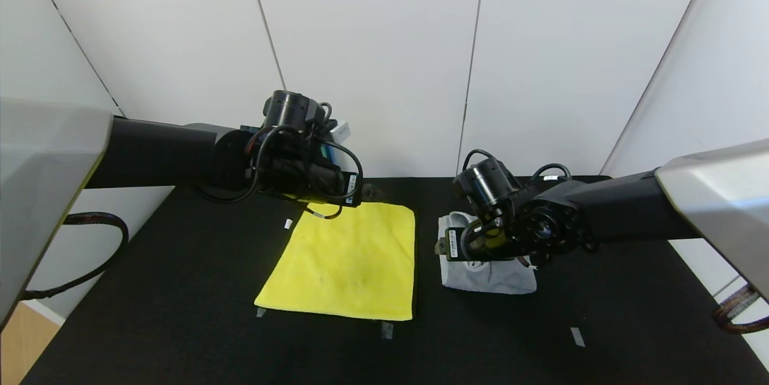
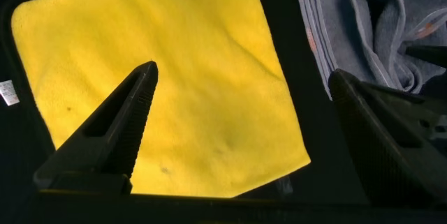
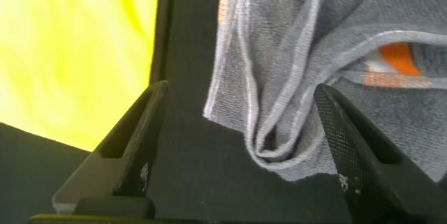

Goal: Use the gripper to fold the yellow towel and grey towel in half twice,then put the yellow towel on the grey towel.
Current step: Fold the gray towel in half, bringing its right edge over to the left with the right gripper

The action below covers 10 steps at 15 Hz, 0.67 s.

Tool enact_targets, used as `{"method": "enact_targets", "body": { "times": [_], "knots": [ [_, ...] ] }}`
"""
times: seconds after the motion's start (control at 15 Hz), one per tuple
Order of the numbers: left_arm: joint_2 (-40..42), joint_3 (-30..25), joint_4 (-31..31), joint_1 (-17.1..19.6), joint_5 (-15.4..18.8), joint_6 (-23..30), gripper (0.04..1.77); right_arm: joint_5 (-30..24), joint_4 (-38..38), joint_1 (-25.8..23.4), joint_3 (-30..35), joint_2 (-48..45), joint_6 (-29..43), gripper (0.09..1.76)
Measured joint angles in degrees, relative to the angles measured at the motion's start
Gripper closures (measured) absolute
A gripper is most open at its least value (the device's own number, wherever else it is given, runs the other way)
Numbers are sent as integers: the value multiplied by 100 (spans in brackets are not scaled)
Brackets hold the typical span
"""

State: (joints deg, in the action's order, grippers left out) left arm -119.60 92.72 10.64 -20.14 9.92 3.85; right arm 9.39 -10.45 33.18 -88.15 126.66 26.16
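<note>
Below the spread right gripper [image 3: 241,144] lies one bunched grey towel [image 1: 486,274], its folded edge between the fingers, unpinched. One flat yellow towel [image 1: 348,262] lies under the wide-open left gripper [image 2: 244,91], bare black table [image 1: 601,313] all around.

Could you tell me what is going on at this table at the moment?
A two-armed robot is folding towels on a black table. The right gripper hangs open just above the grey towel, which lies bunched in loose folds rather than neatly folded; nothing is held. The left gripper hovers open over the far edge of the yellow towel, which lies flat to the grey one's left, apart from it. The yellow towel is not yet on the grey one.
</note>
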Motion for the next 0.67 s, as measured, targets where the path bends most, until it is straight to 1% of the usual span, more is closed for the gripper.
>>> {"method": "enact_targets", "body": {
  "times": [0.2,0.33,0.47,0.67],
  "knots": [
    [6,-20,-11,0,-5,0,9,35,-2,-2,-51,-72,-2,27],
    [6,-35,-13,2,-7,0,9,46,-13,-88,-60,-238,-5,24],
    [6,-41,-11,0,-7,0,9,46,-44,-282,-55,-475,-22,22],
    [6,-41,-9,0,-21,0,9,24,-82,-807,-20,-780,-117,19]
  ]
}}
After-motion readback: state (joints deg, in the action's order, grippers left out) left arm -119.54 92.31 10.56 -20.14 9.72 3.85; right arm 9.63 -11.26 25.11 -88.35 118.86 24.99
